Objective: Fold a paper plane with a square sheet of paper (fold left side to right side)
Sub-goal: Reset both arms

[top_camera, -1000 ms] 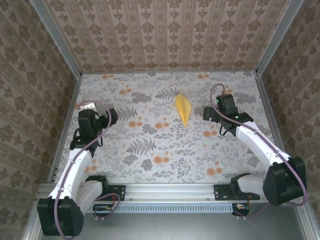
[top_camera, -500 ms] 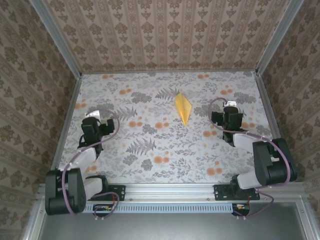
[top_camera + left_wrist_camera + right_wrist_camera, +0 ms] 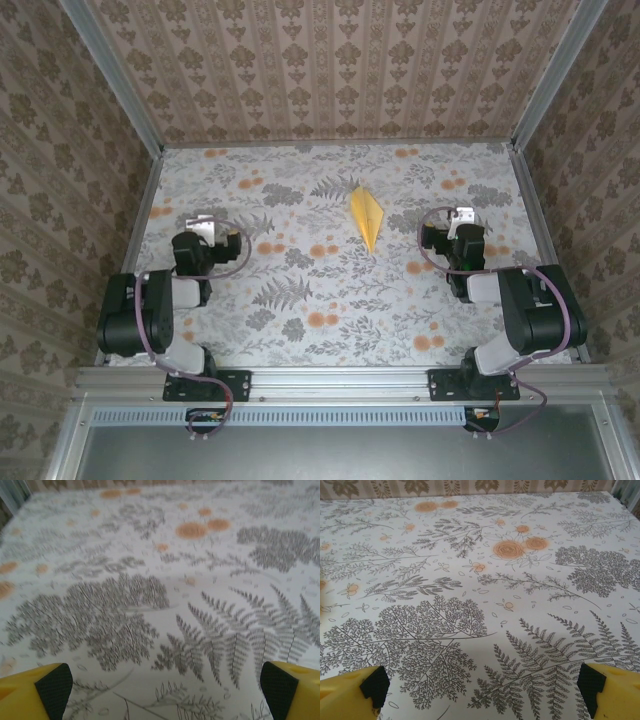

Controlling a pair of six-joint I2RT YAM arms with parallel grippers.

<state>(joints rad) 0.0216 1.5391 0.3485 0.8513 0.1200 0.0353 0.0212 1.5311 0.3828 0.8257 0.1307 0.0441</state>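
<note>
One slim, pointed paper plane (image 3: 366, 217), pale yellow and sharply creased, lies flat on the flower-printed table (image 3: 300, 300) in the top view. It sits between my left gripper (image 3: 205, 230) and right gripper (image 3: 461, 220), well apart from both. At my left wrist, yellow fingers with black pads (image 3: 52, 684) stand wide apart over printed ferns. At my right wrist, the fingers (image 3: 591, 686) are spread just as wide above the smooth fern pattern.
</note>
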